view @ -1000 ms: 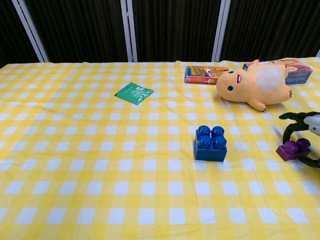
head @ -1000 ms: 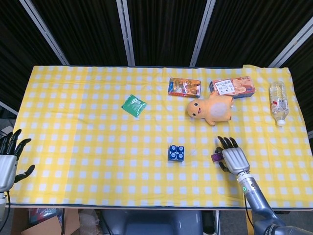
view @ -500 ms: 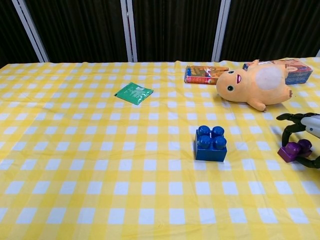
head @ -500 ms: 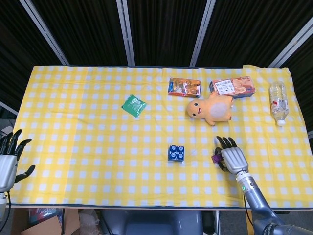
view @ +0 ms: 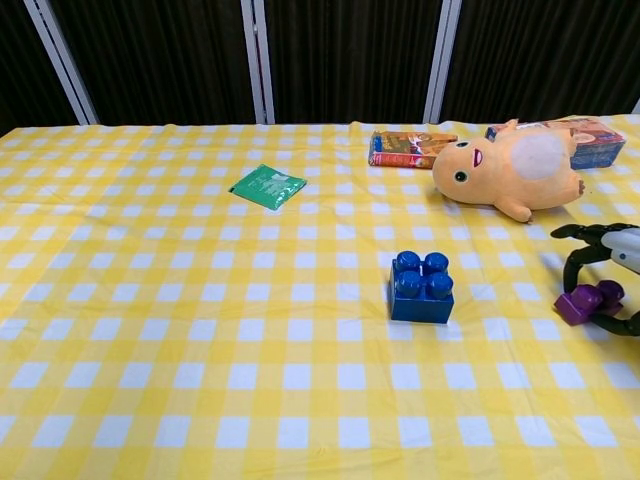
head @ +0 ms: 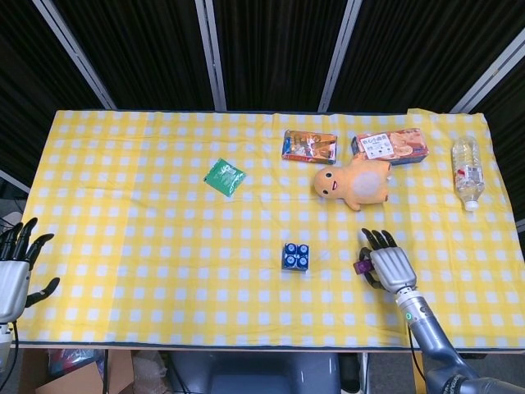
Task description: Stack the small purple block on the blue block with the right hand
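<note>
My head view looks steeply down from above the near edge, facing away from me toward the dark curtains at 12 o'clock, and takes in the whole checkered table (head: 123, 213). It sits far off, so things show small; my left hand (head: 14, 275) shows at 8 o'clock off the cloth's corner, my right hand (head: 389, 264) at 4 o'clock.

My chest view sits low and close, facing the same way at a shallow slant across the table (view: 150, 330). It cuts off the table's near edge and both sides.

Both views share the middle: the blue block (head: 295, 256) (view: 421, 287), the plush toy (head: 354, 182) (view: 510, 165), the green packet (head: 224, 176) (view: 267, 186), and the right hand (view: 600, 275), at 3 o'clock in the chest view.
</note>
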Motion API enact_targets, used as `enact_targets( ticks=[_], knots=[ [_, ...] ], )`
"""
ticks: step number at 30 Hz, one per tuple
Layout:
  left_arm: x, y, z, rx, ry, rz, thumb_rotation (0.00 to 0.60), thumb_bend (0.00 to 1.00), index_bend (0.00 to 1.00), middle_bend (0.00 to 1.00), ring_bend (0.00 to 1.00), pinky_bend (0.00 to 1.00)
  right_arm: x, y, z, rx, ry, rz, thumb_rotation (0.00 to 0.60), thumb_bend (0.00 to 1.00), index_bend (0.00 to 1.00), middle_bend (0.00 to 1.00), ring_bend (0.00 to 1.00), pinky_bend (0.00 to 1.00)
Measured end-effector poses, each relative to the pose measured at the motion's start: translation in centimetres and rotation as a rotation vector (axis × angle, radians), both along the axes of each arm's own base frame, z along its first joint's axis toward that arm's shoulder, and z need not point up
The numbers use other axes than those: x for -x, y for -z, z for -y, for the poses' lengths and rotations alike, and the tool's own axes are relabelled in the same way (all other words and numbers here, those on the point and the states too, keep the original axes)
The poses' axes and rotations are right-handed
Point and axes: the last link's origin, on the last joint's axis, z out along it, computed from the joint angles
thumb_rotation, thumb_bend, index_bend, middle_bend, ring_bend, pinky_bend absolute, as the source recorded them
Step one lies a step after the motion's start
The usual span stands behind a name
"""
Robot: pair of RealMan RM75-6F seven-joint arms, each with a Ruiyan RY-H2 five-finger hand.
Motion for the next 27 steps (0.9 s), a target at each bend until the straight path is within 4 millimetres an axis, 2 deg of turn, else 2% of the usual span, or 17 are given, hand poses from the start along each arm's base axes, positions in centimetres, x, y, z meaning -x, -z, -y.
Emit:
enact_targets(
  ticks=[12,21,27],
  knots=[
    [0.1,-0.1,0.1,0.003,0.0,0.012,0.6,0.24,0.2,0.0,0.0,0.1,-1.8,-0.9,0.2,0.029,-0.051,0.002,0.6,0.45,0.52,0.0,0.0,0.0],
    [0.2,-0.2,0.1,0.018,-0.004,0.031,0.6,0.24,0.2,0.0,0.0,0.1,-4.7,-2.3,-0.2,0.043,-0.074,-0.049,0.6,0.45,0.52,0.0,0.0,0.0],
    [0.5,-0.4,0.0,0.022,-0.006,0.038,0.6,0.24,0.2,0.0,0.0,0.1,-7.6,-2.8,-0.7,0.04,-0.1,-0.066,0.6,0.45,0.52,0.0,0.0,0.0]
  ],
)
